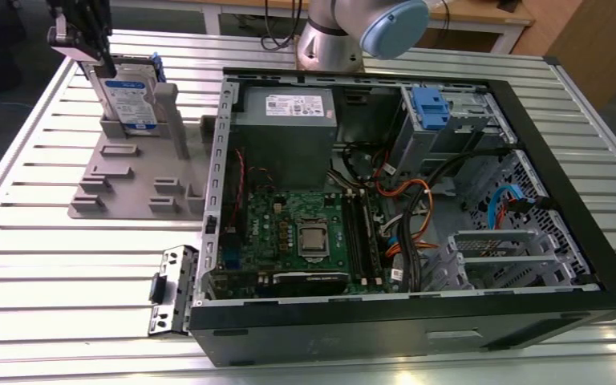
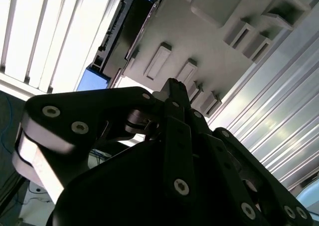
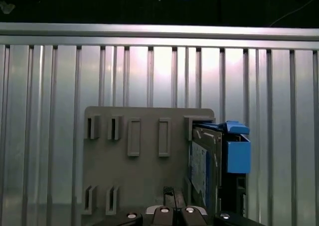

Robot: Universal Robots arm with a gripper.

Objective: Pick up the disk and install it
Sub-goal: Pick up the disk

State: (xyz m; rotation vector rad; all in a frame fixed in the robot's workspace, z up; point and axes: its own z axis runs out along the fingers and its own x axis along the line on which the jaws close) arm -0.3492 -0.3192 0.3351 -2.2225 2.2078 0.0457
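An opened desktop computer case (image 1: 415, 317) lies on its side on a slatted aluminium table (image 1: 30, 265), across the middle and right of the exterior view. Its side panel is off, so the green motherboard (image 1: 297, 233), the grey power supply (image 1: 285, 120) and the drive cage (image 1: 452, 120) at the upper right of the case are laid bare for work from above. A blue plastic latch piece (image 1: 428, 104) is seen in that cage, with no drive in it.

At the upper left of the exterior view a grey slotted fixture plate (image 1: 126, 188) is laid on the table just beside the case. The disk (image 1: 128, 96), a silver hard drive with a white-and-blue label, is stood on edge in a slot at the far end of this plate. It is judged to be kept upright in this way so that its top edge is offered to a grasp from above. In the first wrist view the disk (image 3: 203, 161) is seen edge-on against the plate's raised ribs, with its blue carrier (image 3: 235, 153) on the side away from the plate's other slots.

The gripper (image 1: 89, 48) is placed just beside the disk, on its label side, at the very upper left of the exterior view, at or touching the disk's upper edge. The claw is shut, but not clamped on the disk. The disk appears to be seated in its slot and has not been installed in the case. The pick-up step is judged to be the one in hand.
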